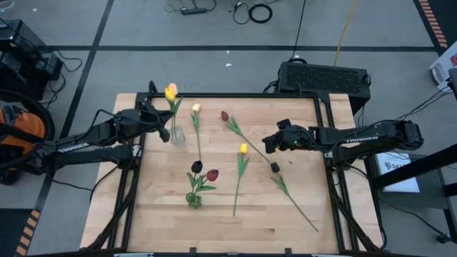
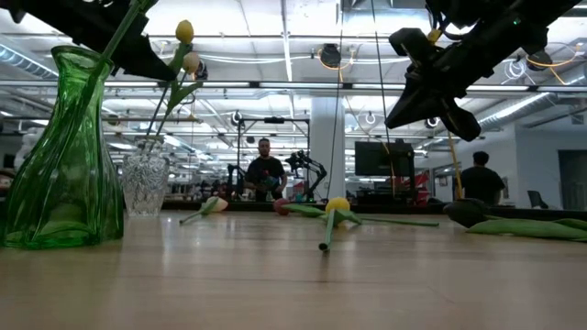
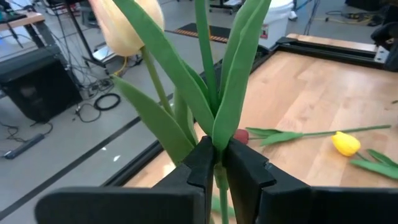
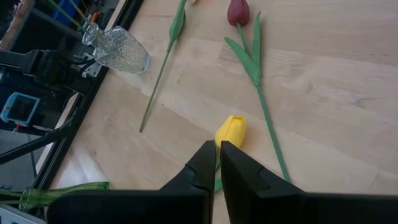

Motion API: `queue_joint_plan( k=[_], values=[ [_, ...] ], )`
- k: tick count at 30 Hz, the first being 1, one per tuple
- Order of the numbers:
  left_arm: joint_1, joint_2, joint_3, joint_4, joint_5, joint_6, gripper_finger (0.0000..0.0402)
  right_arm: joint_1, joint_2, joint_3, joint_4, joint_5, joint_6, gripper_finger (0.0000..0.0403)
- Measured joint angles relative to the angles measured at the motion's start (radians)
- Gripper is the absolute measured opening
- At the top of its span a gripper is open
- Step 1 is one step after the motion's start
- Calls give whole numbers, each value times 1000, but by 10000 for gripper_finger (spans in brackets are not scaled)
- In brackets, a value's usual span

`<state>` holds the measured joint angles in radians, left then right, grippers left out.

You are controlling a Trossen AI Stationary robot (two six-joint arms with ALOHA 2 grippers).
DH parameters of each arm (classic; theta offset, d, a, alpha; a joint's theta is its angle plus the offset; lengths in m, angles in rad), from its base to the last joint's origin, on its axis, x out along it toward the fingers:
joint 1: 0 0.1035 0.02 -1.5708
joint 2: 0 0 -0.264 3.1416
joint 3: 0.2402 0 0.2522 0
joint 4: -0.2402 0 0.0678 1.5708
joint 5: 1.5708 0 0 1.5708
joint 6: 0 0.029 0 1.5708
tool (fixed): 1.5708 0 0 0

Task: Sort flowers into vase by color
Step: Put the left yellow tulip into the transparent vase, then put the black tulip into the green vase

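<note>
My left gripper (image 1: 161, 118) is shut on a tulip stem above the clear glass vase (image 1: 177, 134) near the table's far left. A yellow head (image 2: 184, 32) and a cream-peach head (image 2: 191, 62) stand over that vase (image 2: 145, 183). The green vase (image 1: 194, 200) holds a black tulip and a dark red one (image 1: 213, 173). Loose tulips lie flat on the table: a cream one (image 1: 196, 108), a red one (image 1: 224, 115), a yellow one (image 1: 243, 148) and a dark one (image 1: 275, 168). My right gripper (image 1: 268, 143) hangs shut and empty above the table, over the yellow head (image 4: 231, 130). My left gripper pinches a green stem (image 3: 217, 144) between its two fingers, right where the long leaves branch off. It comes in level from the table's left, across the stem. The flower stands nearly upright, its lower end running down toward the clear vase (image 1: 177, 134); whether the cream-peach head (image 3: 127, 25) belongs to this stem I cannot tell.
A black metal frame (image 1: 325, 121) runs around the wooden table top. The loose stems fan across the middle and right of the table; one long stem (image 1: 300, 210) reaches toward the near right corner. Bare wood lies at the near left (image 1: 153, 214). People stand in the room beyond (image 2: 265, 170).
</note>
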<state>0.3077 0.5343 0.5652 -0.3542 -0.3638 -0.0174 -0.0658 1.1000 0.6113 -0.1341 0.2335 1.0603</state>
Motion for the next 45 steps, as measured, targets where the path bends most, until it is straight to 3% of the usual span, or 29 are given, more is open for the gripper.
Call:
queue_joint_plan(
  k=[6, 13, 18, 30, 41, 45],
  values=[
    [0, 0, 0, -17, -19, -2, 63, 0, 0, 0, 0, 2, -2, 17],
    [0, 0, 1, -73, -18, -4, 157, 0, 0, 0, 0, 2, -2, 17],
    [0, 0, 48, -130, 11, -75, 198, 0, 0, 0, 0, 2, -2, 17],
    [0, -1, 157, -357, 25, -208, 206, 0, 0, 0, 0, -3, -6, 17],
    [0, -3, 177, -486, 160, -372, 206, 0, 0, 0, 3, 32, -86, 17],
    [-14, -3, 177, -505, 199, -419, 206, 0, 0, 0, 5, -9, -130, 17]
  ],
)
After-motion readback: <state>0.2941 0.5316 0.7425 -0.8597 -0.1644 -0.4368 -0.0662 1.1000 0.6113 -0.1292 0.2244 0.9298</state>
